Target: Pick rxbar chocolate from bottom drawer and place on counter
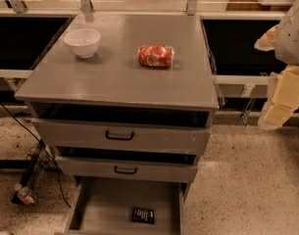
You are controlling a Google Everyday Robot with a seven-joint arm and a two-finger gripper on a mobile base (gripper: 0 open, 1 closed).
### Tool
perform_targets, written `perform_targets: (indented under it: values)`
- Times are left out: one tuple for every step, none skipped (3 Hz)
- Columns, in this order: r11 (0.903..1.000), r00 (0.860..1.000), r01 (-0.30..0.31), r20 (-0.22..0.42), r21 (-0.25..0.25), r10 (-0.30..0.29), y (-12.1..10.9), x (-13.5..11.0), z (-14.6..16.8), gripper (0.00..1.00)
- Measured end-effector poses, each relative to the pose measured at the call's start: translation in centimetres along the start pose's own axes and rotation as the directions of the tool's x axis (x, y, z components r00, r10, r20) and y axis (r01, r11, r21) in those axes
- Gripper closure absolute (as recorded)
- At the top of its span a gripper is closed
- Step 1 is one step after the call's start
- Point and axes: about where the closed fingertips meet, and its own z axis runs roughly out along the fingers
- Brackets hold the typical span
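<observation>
The rxbar chocolate [142, 215] lies flat on the floor of the bottom drawer [102, 204], a little right of the middle and towards the near end, with its pale lettering facing up. That drawer is pulled well out and holds nothing else I can see. Above it, the middle drawer [85, 169] and the top drawer [65, 133] each sit slightly out, both with a black handle on the front. On the grey tabletop [114, 82] a white bowl [82, 42] stands upright near the back left corner. A shiny red-orange drink can [155, 56] lies right of the centre, well apart from the bowl. The robot's arm [295, 31] comes in from the right edge of the room and slopes down and to the left. Its pale gripper [279, 112] hangs beside the cabinet's right side, off the tabletop and far above the open drawer, holding nothing I can make out. It is open. The floor [247, 180] is speckled stone. Dark cables [21, 126] trail on the left, where a small bottle [25, 196] lies.
</observation>
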Motion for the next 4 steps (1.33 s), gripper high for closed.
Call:
perform_targets:
  values:
    - [1.0,1.0,0.0,0.0,0.0,0.0,0.0,0.0,0.0,0.0]
    - [0.9997,0.999,-0.023,0.028,0.008,0.023,0.6,0.2,1.2,0.0]
    - [0.9967,0.994,-0.079,0.076,-0.019,0.081,2.7,1.2,6.0,0.0]
    - [0.99,0.989,-0.122,0.08,-0.071,0.127,4.5,2.4,12.3,0.0]
